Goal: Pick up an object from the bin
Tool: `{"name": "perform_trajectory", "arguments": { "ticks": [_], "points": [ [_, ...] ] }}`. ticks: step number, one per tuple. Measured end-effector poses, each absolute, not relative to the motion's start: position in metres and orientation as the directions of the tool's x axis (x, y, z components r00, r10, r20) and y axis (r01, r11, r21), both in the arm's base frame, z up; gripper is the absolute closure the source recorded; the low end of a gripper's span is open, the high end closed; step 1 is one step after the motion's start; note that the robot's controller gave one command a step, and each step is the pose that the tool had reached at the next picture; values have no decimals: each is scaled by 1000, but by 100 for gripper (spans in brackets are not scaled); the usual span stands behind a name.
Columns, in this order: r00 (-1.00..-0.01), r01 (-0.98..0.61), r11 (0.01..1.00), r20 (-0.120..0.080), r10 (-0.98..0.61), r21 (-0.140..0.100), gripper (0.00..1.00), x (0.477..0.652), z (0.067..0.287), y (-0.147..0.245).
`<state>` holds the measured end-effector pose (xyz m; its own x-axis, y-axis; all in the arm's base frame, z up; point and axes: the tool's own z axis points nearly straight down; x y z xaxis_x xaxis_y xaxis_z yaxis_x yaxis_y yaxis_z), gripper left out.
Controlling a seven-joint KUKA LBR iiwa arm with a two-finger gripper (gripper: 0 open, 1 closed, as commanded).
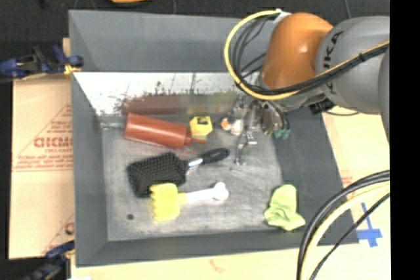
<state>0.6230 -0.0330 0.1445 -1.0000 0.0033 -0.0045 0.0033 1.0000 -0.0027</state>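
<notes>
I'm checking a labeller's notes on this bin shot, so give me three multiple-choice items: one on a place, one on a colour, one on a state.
1. Where in the bin is the gripper?
A. At the front-left corner
B. Just right of the black hairbrush's handle tip
C. Against the left wall

2. What colour is the head of the white-handled brush?
A. Yellow
B. Blue
C. Black

3. How is the red bottle placed?
A. Standing upright
B. Lifted off the floor
C. Lying on its side

Answers:
1 B, the gripper hangs beside the end of that handle, toward the right of the bin.
2 A, the bristle head is yellow.
3 C, its length runs along the floor near the back wall.
</notes>
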Motion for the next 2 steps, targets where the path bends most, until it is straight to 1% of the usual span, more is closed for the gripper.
{"name": "perform_trajectory", "arguments": {
  "ticks": [1, 2],
  "points": [
    [-1000, 3, 1000, -5, 3, -3, 100, 623, 144, -33],
    [-1000, 2, 1000, -5, 2, -3, 0, 623, 144, -33]
  ]
}}
